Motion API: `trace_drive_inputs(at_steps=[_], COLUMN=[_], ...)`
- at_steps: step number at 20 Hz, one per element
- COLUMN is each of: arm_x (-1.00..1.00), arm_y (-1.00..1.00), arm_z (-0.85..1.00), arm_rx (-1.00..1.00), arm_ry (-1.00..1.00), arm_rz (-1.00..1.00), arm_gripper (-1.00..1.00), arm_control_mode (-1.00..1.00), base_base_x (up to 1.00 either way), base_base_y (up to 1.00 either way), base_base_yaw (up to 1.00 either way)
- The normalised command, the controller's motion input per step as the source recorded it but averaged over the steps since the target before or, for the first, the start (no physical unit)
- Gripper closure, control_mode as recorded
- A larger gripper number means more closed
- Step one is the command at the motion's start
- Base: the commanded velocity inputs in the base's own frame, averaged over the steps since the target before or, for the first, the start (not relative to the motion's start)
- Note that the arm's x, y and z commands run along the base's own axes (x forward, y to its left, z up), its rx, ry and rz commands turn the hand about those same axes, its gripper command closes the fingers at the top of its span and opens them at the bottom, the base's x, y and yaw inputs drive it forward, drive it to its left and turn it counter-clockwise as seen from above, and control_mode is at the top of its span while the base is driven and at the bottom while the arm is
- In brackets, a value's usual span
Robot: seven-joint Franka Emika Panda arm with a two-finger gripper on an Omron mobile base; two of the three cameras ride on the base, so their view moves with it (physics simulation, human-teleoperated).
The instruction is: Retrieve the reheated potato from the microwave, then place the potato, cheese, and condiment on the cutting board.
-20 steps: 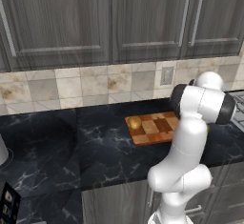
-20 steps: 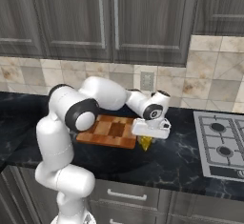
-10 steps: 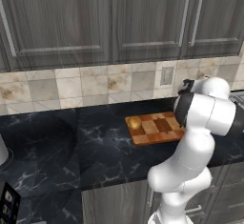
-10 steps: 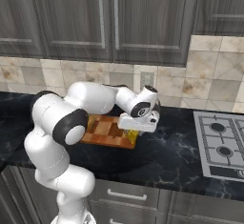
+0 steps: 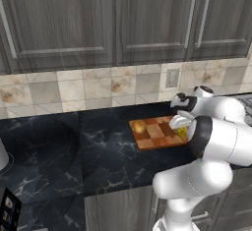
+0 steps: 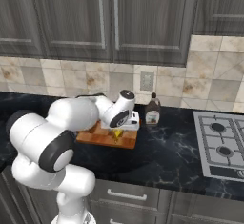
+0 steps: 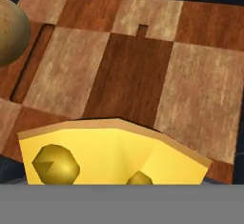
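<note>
The checkered wooden cutting board (image 5: pixel 155 135) (image 6: pixel 97 137) (image 7: pixel 138 66) lies on the black counter. The golden-brown potato (image 5: pixel 139 126) (image 7: pixel 8 30) rests on its left end. My gripper (image 5: pixel 180 127) (image 6: pixel 118 129) hangs just above the board's right end, shut on the yellow cheese (image 5: pixel 183 134) (image 6: pixel 116 134) (image 7: pixel 114 156). In the hand view the wedge sits close in front of the lens and hides the fingertips. The dark brown condiment (image 6: pixel 152 109) bottle stands upright on the counter behind and right of the board, near the wall. The microwave is out of view.
A gas stove (image 6: pixel 223 144) occupies the counter at the right. Dark wall cabinets (image 5: pixel 123 18) hang above the tiled backsplash, which carries a wall outlet (image 6: pixel 146 80). The black marble counter (image 5: pixel 59 146) stretches left of the board.
The arm swung left, carrying the cheese from beside the board's right edge to above the board's right end. The potato and the bottle stayed put.
</note>
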Motion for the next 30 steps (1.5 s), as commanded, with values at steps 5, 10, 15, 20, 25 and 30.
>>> trace_drive_inputs(at_steps=[5, 10, 15, 20, 25, 30], arm_x=[0.17, 0.25, 0.32, 0.38, 0.35, 0.12], arm_y=[0.62, 0.38, 0.15, 0.13, 0.09, -0.01], arm_z=[0.05, 0.01, 0.0, 0.0, -0.03, -0.14], arm_rx=[-0.14, -0.04, 0.0, 0.0, 0.0, 0.0], arm_ry=[-0.01, 0.0, 0.0, 0.01, 0.03, 0.06], arm_rz=[-0.21, -0.19, -0.11, -0.1, -0.07, -0.05], arm_gripper=[1.0, 1.0, 1.0, 1.0, 1.0, 1.0], arm_control_mode=[-1.0, -1.0, -1.0, -1.0, -1.0, -1.0], base_base_x=[0.0, 0.0, 0.0, 0.0, 0.0, 0.0], base_base_y=[0.0, 0.0, 0.0, 0.0, 0.0, 0.0], base_base_yaw=[0.0, 0.0, 0.0, 0.0, 0.0, 0.0])
